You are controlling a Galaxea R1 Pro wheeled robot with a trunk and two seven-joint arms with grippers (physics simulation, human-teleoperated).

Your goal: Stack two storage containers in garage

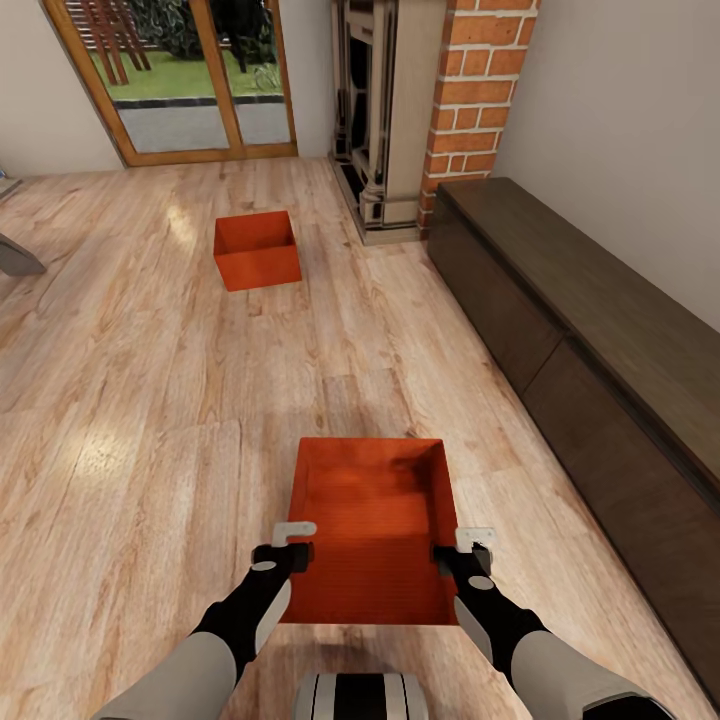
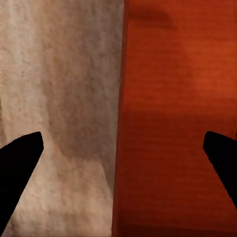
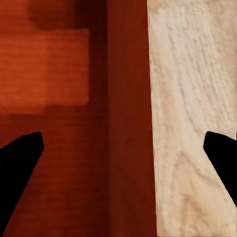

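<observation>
Matt ribbed orange-red bin [image 1: 375, 530]; light wood-plank floor [image 1: 130, 400]

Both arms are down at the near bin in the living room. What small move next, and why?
Probably close both grippers on the near container's side walls. The left gripper and right gripper each straddle a wall: the wrist views show open fingers with a wall edge between them, wood floor on one side. The far container waits.

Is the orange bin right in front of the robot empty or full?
Empty: the near storage container shows only its bare ribbed floor and inner walls.
</observation>
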